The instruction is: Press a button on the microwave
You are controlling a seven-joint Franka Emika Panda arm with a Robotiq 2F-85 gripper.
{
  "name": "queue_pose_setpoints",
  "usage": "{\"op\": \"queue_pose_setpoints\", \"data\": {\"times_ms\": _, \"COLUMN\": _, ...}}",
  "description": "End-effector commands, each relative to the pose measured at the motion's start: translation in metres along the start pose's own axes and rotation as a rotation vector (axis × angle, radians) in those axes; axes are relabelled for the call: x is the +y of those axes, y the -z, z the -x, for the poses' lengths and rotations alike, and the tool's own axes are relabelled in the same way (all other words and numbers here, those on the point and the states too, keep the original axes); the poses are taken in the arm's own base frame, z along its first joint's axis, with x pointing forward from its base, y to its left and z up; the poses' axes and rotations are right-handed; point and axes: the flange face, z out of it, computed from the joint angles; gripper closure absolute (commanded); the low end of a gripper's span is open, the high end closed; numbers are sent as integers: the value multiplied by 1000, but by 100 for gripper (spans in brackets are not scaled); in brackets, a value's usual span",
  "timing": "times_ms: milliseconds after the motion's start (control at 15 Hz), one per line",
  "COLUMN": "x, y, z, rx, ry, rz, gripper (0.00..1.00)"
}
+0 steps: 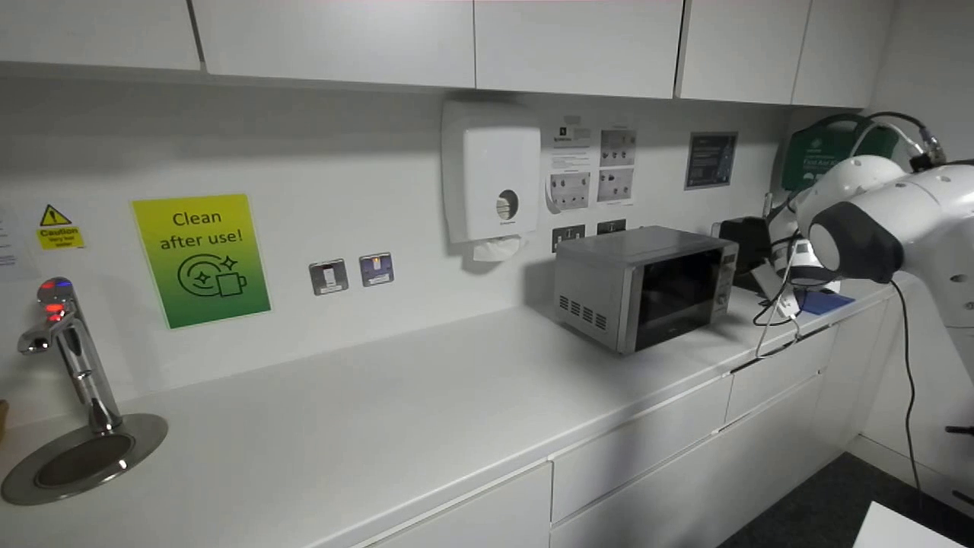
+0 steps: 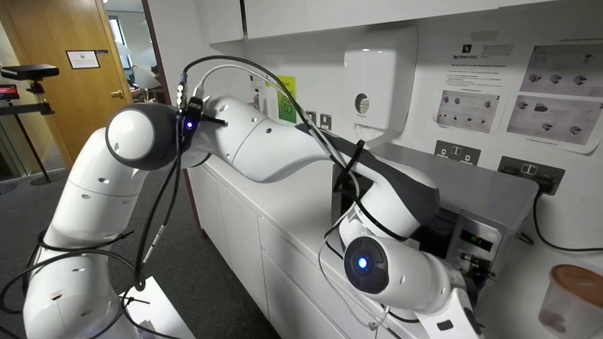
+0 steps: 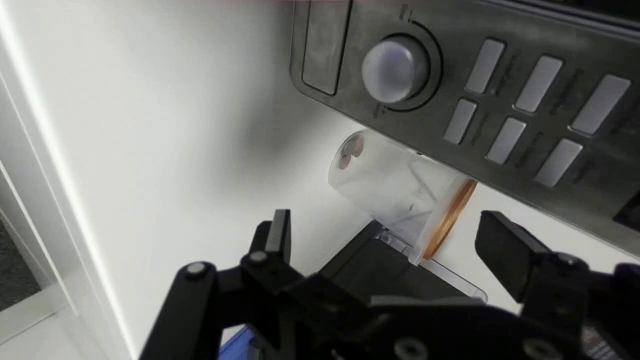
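Observation:
The silver-grey microwave [image 1: 597,293] stands on the white counter; in an exterior view the arm covers part of its front [image 2: 494,188]. Its control strip [image 2: 452,254] has a lit green display. In the wrist view the control strip [image 3: 450,30] runs across the upper right, with a round knob [image 3: 392,70], a long flat key [image 3: 326,45] and several silver buttons [image 3: 539,84]. My gripper [image 3: 384,217] is open and empty, its fingers below the strip in the picture and apart from the buttons. In an exterior view the gripper [image 2: 478,270] is dark and close in front of the strip.
A clear tub with an orange lid [image 3: 395,185] stands beyond the microwave, also seen in an exterior view [image 2: 572,301]. A black appliance [image 3: 380,272] and a blue item [image 3: 237,345] lie near. Cables hang along the arm. A white dispenser [image 1: 491,175] and cupboards [image 1: 578,46] are above.

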Motion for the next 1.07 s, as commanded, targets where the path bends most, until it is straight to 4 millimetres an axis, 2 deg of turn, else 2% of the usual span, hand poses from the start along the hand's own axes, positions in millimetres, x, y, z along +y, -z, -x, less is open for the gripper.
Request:
{"op": "queue_pose_setpoints", "data": {"times_ms": 0, "x": -17, "y": 39, "z": -17, "rx": -48, "ry": 119, "rz": -147, "gripper": 0}}
{"op": "queue_pose_setpoints", "data": {"times_ms": 267, "x": -23, "y": 52, "z": -19, "rx": -96, "ry": 138, "rz": -226, "gripper": 0}}
{"op": "queue_pose_setpoints", "data": {"times_ms": 800, "x": -10, "y": 58, "z": 6, "rx": -197, "ry": 75, "rz": -252, "gripper": 0}}
{"op": "queue_pose_setpoints", "data": {"times_ms": 867, "x": -9, "y": 58, "z": 8, "rx": -205, "ry": 72, "rz": -251, "gripper": 5}}
{"op": "queue_pose_setpoints", "data": {"times_ms": 933, "x": -9, "y": 58, "z": 10, "rx": -209, "ry": 67, "rz": -251, "gripper": 26}}
{"op": "queue_pose_setpoints", "data": {"times_ms": 1000, "x": -9, "y": 58, "z": 12, "rx": -215, "ry": 67, "rz": -251, "gripper": 29}}
